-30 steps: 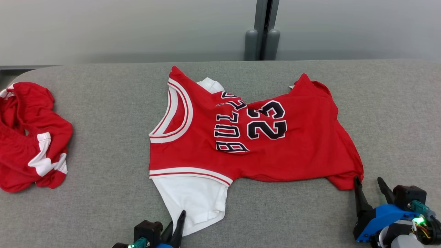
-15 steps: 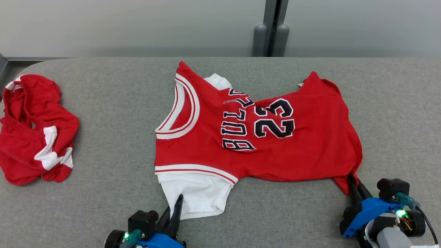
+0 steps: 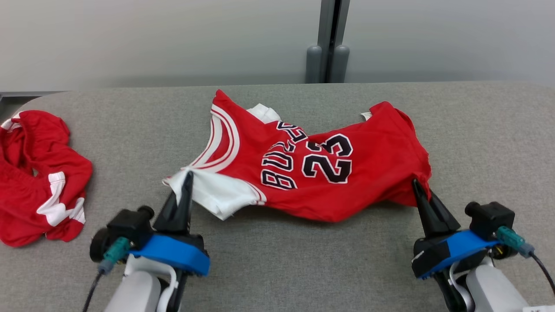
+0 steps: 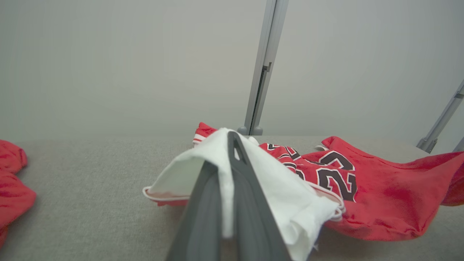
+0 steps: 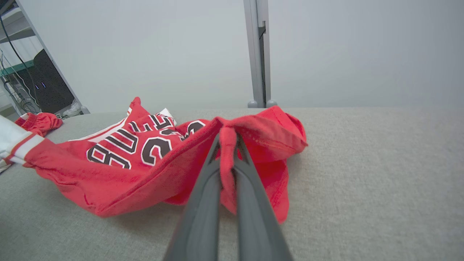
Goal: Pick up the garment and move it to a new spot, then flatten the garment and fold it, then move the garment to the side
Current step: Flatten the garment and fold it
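Red mesh, the jersey (image 3: 338, 182) lay crumpled on the grey desk (image 3: 303, 260), its near edge lifted. My left fingers (image 3: 184, 197) were clenched on its white sleeve (image 3: 217, 195), and my right fingers (image 3: 422, 201) were clenched on the red hem corner at the jersey's opposite end. Both pinches looked thin, so I judged that a quick lift could pull the cloth free, and uneven pulling could twist the bunched middle further. Red shorts (image 3: 39, 173) lay well apart from the jersey, beyond its collar end; carrying it that way would crowd them. A grey post (image 3: 327, 43) stood behind the jersey.
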You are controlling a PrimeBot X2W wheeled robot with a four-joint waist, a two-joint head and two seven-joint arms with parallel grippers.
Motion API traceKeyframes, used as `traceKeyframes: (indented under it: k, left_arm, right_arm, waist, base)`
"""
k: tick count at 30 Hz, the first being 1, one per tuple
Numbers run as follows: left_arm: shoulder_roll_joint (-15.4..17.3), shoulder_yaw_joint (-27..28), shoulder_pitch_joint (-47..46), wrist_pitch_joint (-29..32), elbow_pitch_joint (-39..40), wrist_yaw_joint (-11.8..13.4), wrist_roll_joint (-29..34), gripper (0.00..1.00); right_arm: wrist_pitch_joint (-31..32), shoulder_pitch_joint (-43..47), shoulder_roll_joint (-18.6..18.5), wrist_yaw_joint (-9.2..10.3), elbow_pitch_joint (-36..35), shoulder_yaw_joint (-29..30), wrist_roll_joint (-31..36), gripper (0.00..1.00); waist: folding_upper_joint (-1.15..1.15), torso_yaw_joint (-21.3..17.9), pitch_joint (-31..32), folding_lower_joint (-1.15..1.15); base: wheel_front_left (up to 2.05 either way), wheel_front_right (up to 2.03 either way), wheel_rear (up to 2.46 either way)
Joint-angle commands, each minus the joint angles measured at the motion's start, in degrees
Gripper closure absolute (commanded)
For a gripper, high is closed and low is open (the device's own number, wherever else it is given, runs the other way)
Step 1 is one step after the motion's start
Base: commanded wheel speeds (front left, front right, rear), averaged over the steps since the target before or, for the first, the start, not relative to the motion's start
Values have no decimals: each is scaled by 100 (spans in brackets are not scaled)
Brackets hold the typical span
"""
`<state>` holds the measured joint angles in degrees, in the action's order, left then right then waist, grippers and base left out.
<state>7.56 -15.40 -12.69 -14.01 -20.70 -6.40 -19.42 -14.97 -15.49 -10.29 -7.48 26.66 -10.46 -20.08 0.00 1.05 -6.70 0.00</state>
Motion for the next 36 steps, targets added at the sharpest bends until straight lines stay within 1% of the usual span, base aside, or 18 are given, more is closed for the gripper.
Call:
traceKeyframes:
  k: [1,4,7,11,14,15,21,23,28,31,32,36]
  left_arm:
    - [75,55,-212,35,77,20,-26,100]
    - [226,150,-646,172,262,5,-74,100]
    - [386,234,-1176,348,402,-20,-91,100]
    - [637,322,-2114,600,539,-41,-71,100]
    - [757,377,-2964,799,544,-66,-139,100]
    - [846,371,-3271,860,525,-66,-101,100]
    - [970,304,-5248,1127,-1,-103,-245,100]
    - [957,227,-5895,1196,-318,-113,-303,100]
    - [909,122,-7354,1138,-1032,-118,-366,100]
    - [896,-13,-8114,1133,-1429,-121,-343,100]
    - [896,-13,-8114,1133,-1429,-121,-343,100]
    - [833,-255,-8867,958,-1823,-122,-408,100]
  right_arm:
    - [-30,-119,-80,-3,-147,-39,-50,100]
    - [41,-367,-172,-3,-462,-169,-223,100]
    - [130,-835,-256,-3,-656,-205,-351,100]
    - [280,-1723,-354,-3,-769,-209,-463,100]
    - [403,-2552,-453,-3,-726,-201,-554,100]
    - [432,-2840,-475,-3,-696,-183,-574,100]
    - [608,-4663,-567,-3,-160,-34,-872,100]
    - [646,-5251,-618,-3,61,-58,-844,100]
    - [646,-6617,-680,-3,646,-68,-943,100]
    - [615,-7269,-740,-3,981,-94,-971,100]
    - [615,-7269,-740,-3,981,-94,-971,100]
    - [533,-7948,-790,-3,1416,-228,-1002,100]
  waist:
    - [0,-32,-9,0]
    - [0,-107,-90,0]
    - [0,-173,-276,0]
    - [0,-262,-705,0]
    - [0,-297,-1081,0]
    - [0,-311,-1228,0]
    - [0,-356,-1957,0]
    - [0,-366,-2141,0]
    - [0,-407,-2451,0]
    - [0,-439,-2583,0]
    - [0,-439,-2583,0]
    - [0,-436,-2694,0]
  base:
    - [0,0,0]
    - [0,0,0]
    - [0,0,0]
    - [0,0,0]
    - [0,0,0]
    - [0,0,0]
    - [0,0,0]
    - [0,0,0]
    - [0,0,0]
    - [0,0,0]
    - [0,0,0]
    - [0,0,0]
